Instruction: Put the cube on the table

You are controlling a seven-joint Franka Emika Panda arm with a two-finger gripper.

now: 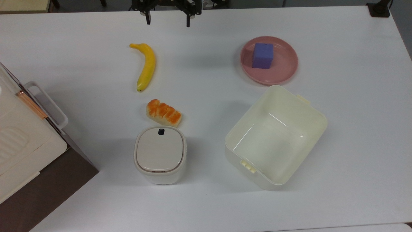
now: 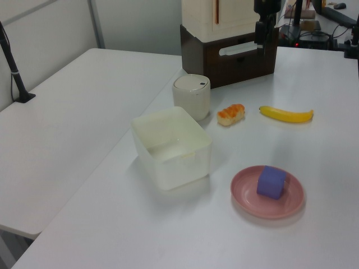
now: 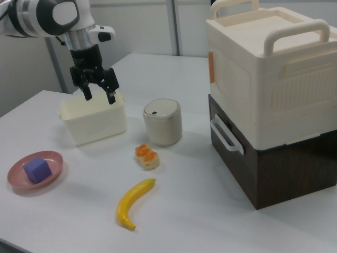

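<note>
White table (image 1: 354, 129), wide and matte, carrying the whole spread. At the top view's left edge, stacked storage boxes (image 3: 274, 79), cream over dark brown, handles facing out. Toward the top view's right, open cream tub (image 1: 275, 137), nothing inside. Beside it to the top view's left, lidded white bin (image 1: 160, 154), with a piece of orange-glazed bread (image 1: 163, 112) just beyond and a yellow banana (image 1: 146, 66) farther on.

Pink plate (image 1: 283, 72) near the tub's far corner, apart from it. On the plate, off-centre toward the top view's left: the cube (image 1: 263, 55), blue-purple, matte, edges slightly rounded, lying flat, not yet on the table.

Robot hand (image 3: 98, 94) raised above the table, fingers spread apart, nothing between them, well away from the plate.

Likely handling of the cube: light, probably foam or soft plastic, matte faces offering decent friction, little risk of breakage. Best hold judged to be across two opposite vertical faces, from above, fingers squared to the sides rather than the corners. Shallow plate rim low enough to leave those faces reachable; plate itself light enough to skid if nudged. Plenty of bare table around the plate for the set-down.
</note>
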